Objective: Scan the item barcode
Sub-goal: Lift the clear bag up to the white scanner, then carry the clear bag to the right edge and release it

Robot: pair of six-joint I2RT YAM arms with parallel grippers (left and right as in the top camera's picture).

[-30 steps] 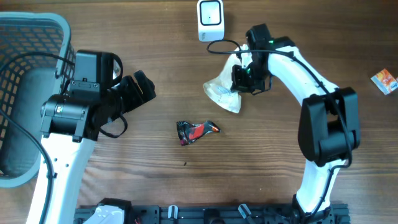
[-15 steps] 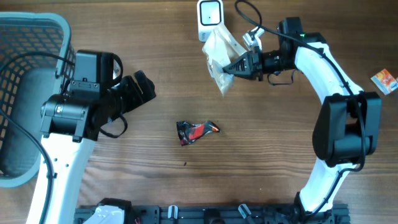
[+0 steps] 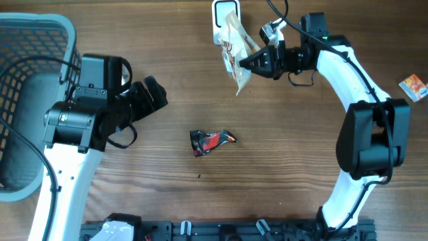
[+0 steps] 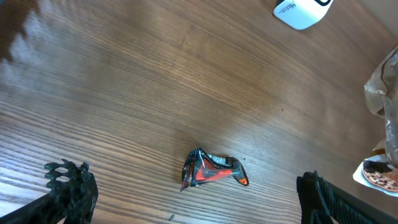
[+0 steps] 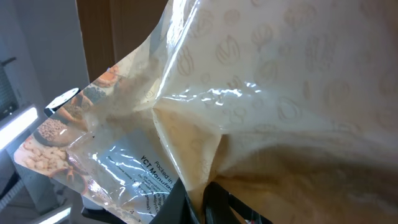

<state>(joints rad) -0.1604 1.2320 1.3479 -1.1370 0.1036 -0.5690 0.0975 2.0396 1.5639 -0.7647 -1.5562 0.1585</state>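
Now that the right gripper (image 3: 246,64), clamped shut on the snack bag (image 3: 234,41), has swung it up in front of the scanner (image 3: 218,15), the scan seems within reach, while the left gripper (image 3: 151,100) hangs open, empty.

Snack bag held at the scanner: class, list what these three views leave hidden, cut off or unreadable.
1. Barcode on the snack bag: none shows in any view. Overhead it is too small, and the right wrist gives only crumpled film and blurred print.
2. Scanner: overhead, partly covered by the bag.
3. Basket: overhead, cut off by the left edge.
4. Small packet: overhead, too small to read.
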